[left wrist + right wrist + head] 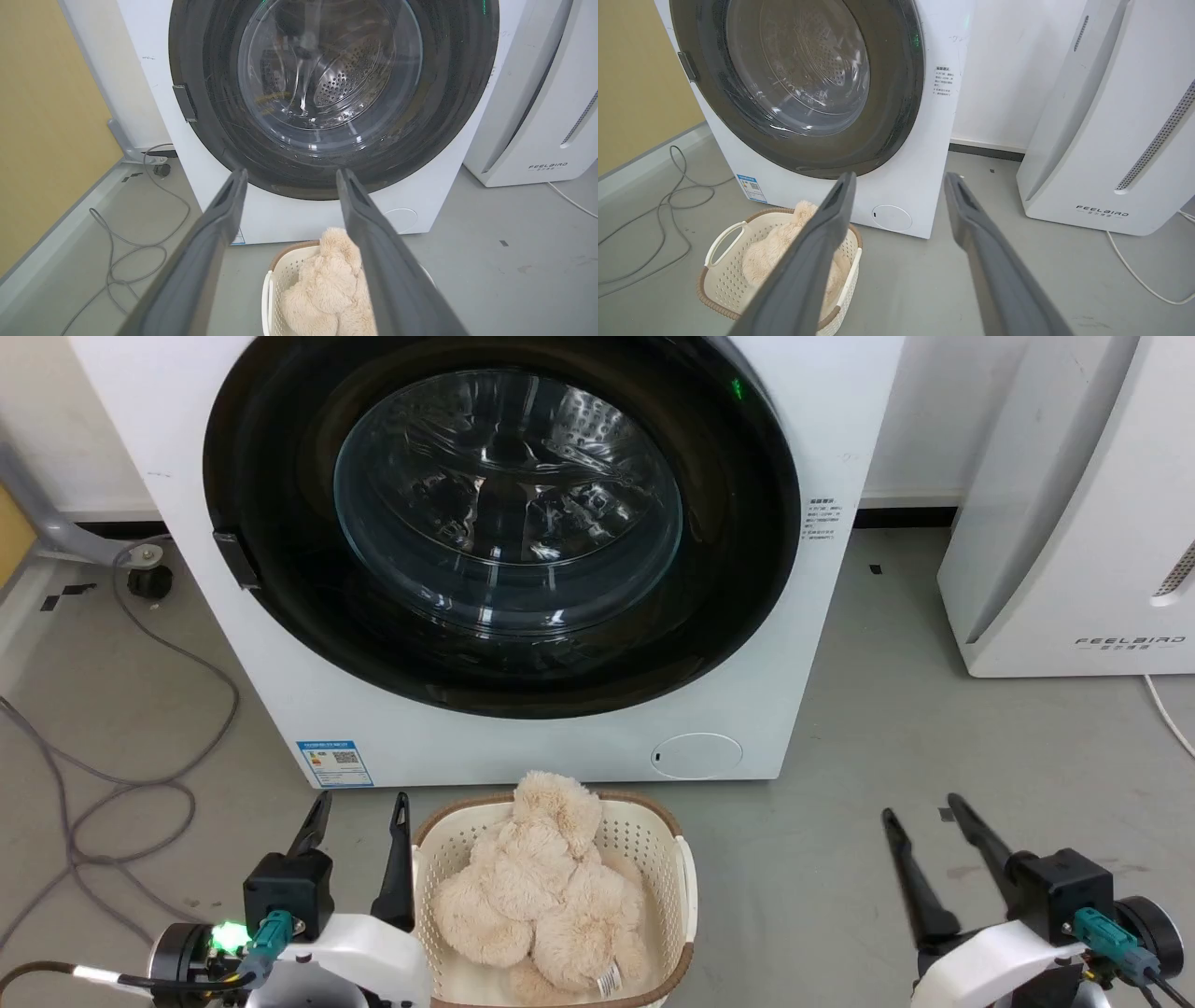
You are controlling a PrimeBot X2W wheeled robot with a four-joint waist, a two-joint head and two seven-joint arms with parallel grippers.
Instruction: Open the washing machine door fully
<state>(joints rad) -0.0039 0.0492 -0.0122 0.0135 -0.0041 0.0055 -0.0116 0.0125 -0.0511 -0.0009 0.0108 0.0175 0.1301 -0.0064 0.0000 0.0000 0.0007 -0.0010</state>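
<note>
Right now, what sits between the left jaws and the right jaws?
A basket with a plush toy, then bare floor, seen in the head view.

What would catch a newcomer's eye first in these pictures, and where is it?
First, the big round black door with its glass bowl, which looks shut on the front of the white washing machine. Next, on the floor just in front of it, a cream basket holding a fluffy beige toy. The left gripper and the right gripper are open, low at either side.

All three views face the washing machine [523, 747].
</note>
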